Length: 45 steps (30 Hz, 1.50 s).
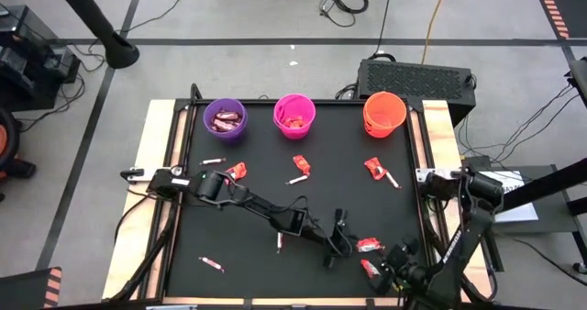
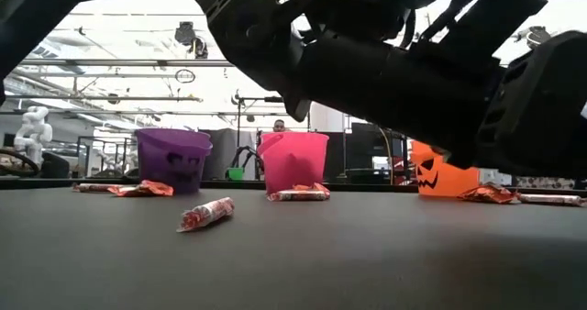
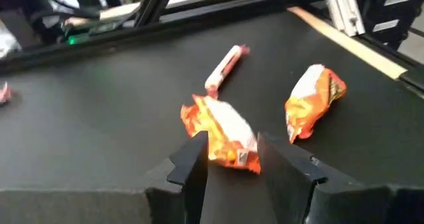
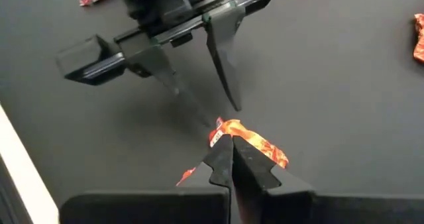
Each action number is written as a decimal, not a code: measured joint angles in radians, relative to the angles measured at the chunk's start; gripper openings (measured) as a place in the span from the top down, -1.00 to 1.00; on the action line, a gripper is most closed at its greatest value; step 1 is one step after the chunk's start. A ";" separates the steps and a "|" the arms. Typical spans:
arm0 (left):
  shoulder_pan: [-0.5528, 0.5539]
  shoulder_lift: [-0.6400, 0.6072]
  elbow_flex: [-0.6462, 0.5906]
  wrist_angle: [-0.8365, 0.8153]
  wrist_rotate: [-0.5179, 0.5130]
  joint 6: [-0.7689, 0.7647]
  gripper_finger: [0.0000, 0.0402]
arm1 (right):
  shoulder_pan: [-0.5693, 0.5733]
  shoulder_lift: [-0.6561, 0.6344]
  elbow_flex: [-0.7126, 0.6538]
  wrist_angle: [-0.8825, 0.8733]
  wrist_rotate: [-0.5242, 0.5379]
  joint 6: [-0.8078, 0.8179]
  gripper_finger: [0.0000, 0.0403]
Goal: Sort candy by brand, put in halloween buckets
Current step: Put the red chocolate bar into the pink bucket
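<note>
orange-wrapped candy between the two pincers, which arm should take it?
Left. The left pincer is open, fingers either side of the orange-wrapped candy, ready to close. The right pincer is shut, tips at the wrapper's edge; it would need to reopen.

Black mat table [image 1: 303, 177] with pale wood strips along left and right edges. Far edge, left to right: purple bucket [image 1: 225, 119], pink bucket [image 1: 294, 115], orange bucket [image 1: 383, 113], all upright, well apart. Loose on the mat: pale stick [image 1: 213, 161] and red-orange wrapper [image 1: 238, 171] toward left edge; wrapper plus stick [image 1: 300, 169] mid-table; wrapper plus stick [image 1: 380, 171] toward right edge; pale stick [image 1: 279, 241] and stick [image 1: 211, 263] toward near edge; two red-orange wrappers [image 1: 369, 246] toward near right corner
</note>
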 joint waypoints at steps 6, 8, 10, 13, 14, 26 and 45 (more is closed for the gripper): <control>-0.001 0.000 -0.001 0.005 0.034 -0.005 0.31 | 0.000 0.000 0.000 -0.002 0.000 -0.001 1.00; -0.004 0.000 -0.001 0.020 0.034 0.016 0.31 | -0.003 0.000 0.000 -0.004 0.000 -0.002 1.00; -0.007 0.000 -0.001 0.043 0.035 0.043 0.31 | -0.005 0.000 0.000 -0.007 0.000 -0.003 1.00; -0.009 0.011 -0.001 0.060 0.040 0.099 0.31 | -0.005 0.000 0.000 -0.007 0.000 -0.003 1.00; -0.009 0.017 -0.001 0.079 0.047 0.119 0.31 | -0.005 0.000 0.000 -0.007 0.000 -0.004 1.00; 0.020 0.117 0.068 0.130 0.096 0.174 0.31 | -0.005 0.002 -0.001 0.001 -0.002 -0.008 1.00; 0.018 0.120 0.091 0.167 0.101 0.209 0.31 | -0.004 0.002 -0.001 0.005 -0.002 -0.012 1.00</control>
